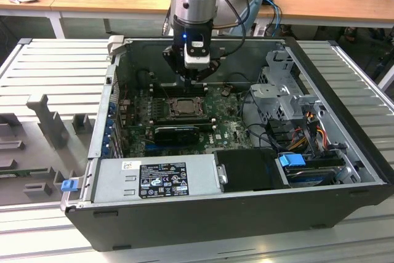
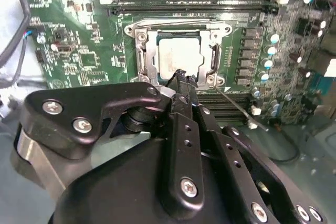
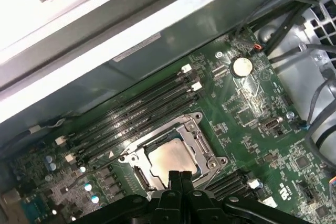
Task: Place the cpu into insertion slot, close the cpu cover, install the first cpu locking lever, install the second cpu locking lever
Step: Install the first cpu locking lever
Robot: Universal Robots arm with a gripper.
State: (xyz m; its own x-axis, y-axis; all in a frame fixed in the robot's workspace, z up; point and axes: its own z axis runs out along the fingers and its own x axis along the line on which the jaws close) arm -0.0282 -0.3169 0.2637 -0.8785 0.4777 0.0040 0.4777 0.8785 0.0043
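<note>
1. A ribbed grey metal surface (image 1: 49, 66) carries an open dark case (image 1: 203, 214) with sheet-metal walls
2. Inside lies a glossy green board (image 2: 79, 51), crossed by long black slots
3. The black, bolted end effector (image 2: 182, 75) hovers just over one edge of the insertion slot (image 1: 161, 108), its fingers pressed together and gripping nothing
4. The slot is square and metal-rimmed
5. The cover (image 2: 149, 51), a thin grey frame, lies flat on it
6. The cpu (image 2: 178, 56), flat, square and a matte silvery-beige, sits in the slot and shows through the cover's cut-out
7. A thin wire rod (image 2: 233, 106) slants away from the slot's corner
</note>
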